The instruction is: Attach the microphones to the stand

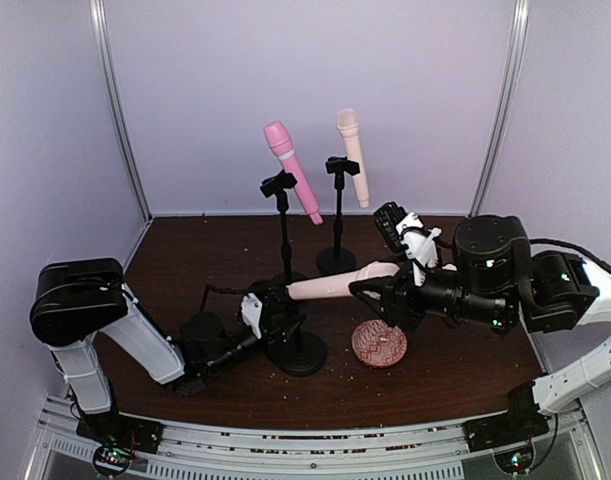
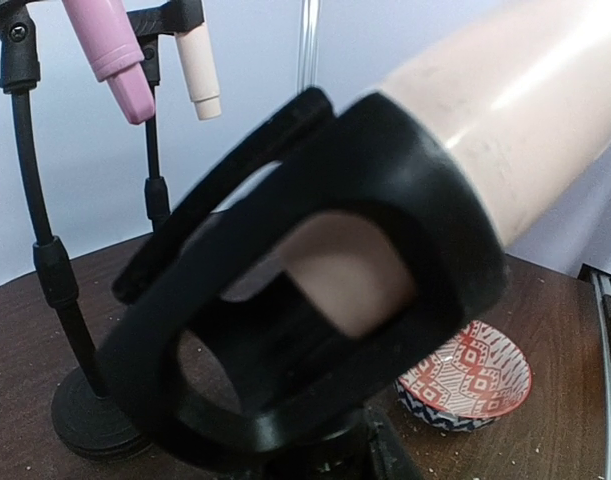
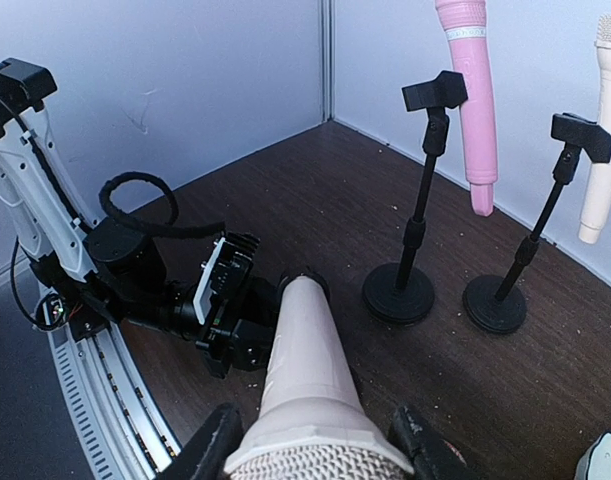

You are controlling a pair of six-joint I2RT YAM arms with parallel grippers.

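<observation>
The left hand (image 1: 268,312) is clamping the near stand (image 1: 303,355), with the other two stands standing behind it. The peach microphone (image 1: 330,285) is poking its tail through that stand's clip (image 2: 435,190), the right hand (image 1: 380,287) gripping its head end, the dish (image 1: 379,343) sitting nearby.

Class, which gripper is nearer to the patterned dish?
Right. The right gripper, holding the peach microphone, hovers just behind the patterned dish; the left gripper sits farther off to its left, by the near stand.
</observation>
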